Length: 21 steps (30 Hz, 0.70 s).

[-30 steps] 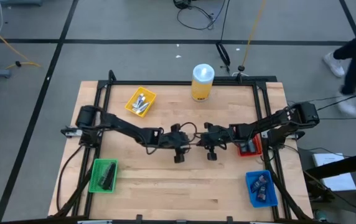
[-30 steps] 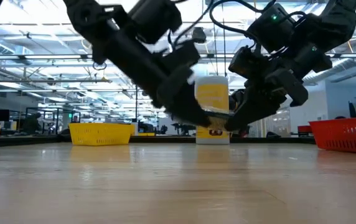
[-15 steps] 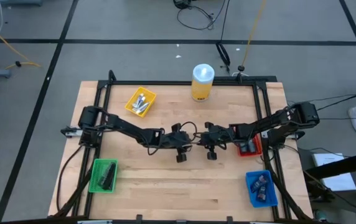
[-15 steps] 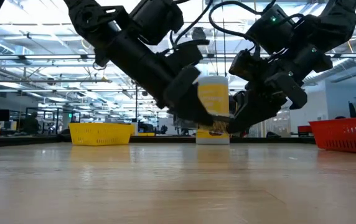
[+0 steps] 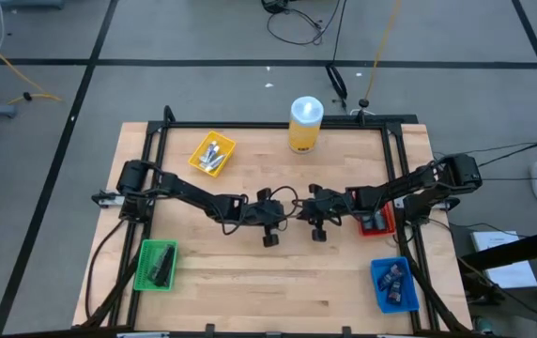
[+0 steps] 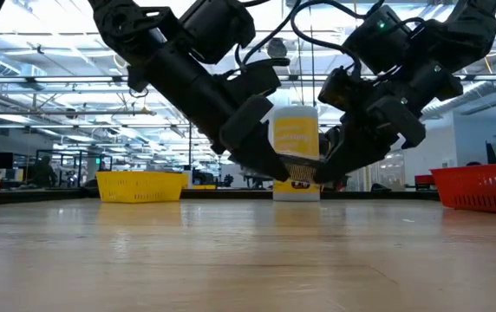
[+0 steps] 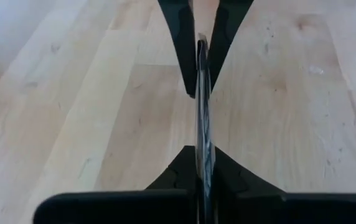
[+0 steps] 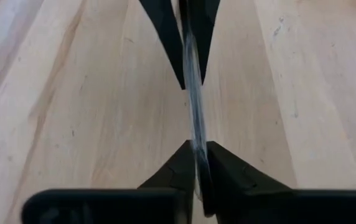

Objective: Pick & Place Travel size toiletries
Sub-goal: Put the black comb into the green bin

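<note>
Over the middle of the wooden table point(image 5: 250, 272), the two arms meet. The left gripper point(image 5: 285, 210) and right gripper point(image 5: 299, 210) both pinch one flat silver sachet point(image 7: 202, 118) (seen edge-on), held between them above the boards.

Both grippers meeting above table point(image 5: 278, 272) centre: left gripper point(image 5: 283, 212) left, right gripper point(image 5: 299, 212) right, thin sachet point(image 7: 201, 118) clamped edge-on between both. Canister point(image 5: 305, 123) behind them. Bins along left and right table sides, small toiletries inside.
</note>
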Each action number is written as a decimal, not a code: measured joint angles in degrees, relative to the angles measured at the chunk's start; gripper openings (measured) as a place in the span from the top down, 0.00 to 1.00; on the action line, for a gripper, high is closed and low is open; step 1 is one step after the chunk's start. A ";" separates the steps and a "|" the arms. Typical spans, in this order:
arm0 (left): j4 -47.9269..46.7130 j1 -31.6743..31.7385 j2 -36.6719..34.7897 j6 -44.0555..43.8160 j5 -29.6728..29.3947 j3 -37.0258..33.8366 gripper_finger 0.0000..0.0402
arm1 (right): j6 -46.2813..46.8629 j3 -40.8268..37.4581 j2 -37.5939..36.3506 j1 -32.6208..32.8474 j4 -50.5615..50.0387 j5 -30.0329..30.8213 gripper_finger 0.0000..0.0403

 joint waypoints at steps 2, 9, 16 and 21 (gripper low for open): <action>-0.50 -0.04 0.00 -0.16 -0.04 -0.01 0.96 | 1.29 0.00 0.00 0.00 0.30 -0.04 0.89; -5.55 -0.17 -0.91 -6.29 0.38 -0.01 0.98 | 1.73 0.00 -0.31 0.00 0.63 -0.02 0.62; -34.31 -5.43 -12.41 -18.80 -1.52 -0.01 0.99 | 0.57 0.03 -4.65 0.15 0.63 0.00 0.46; -56.35 -14.79 -25.72 -32.42 2.32 0.01 0.99 | 0.67 -0.02 -8.14 0.63 0.82 0.02 0.45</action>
